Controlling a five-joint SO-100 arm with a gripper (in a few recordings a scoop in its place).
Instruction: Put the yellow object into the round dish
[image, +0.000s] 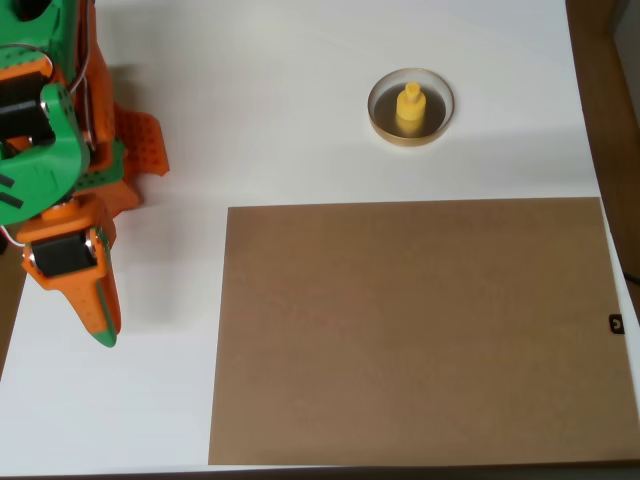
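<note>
My gripper (100, 325) was at nine o'clock of the overhead view, its fingers pressed together and holding nothing. The yellow object (410, 108) stood upright inside the round dish (378, 112), at one o'clock, well apart from me. I judged the placing step finished; the next move called only for rest.

yellow object (410, 108): bright yellow
round dish (411, 107): tan-gold rim, dark grey-brown inside
gripper (95, 305): orange, green at the tip
arm (50, 130): orange and green (black blocks set in)
board (420, 330): plain brown
table (270, 90): white
</note>
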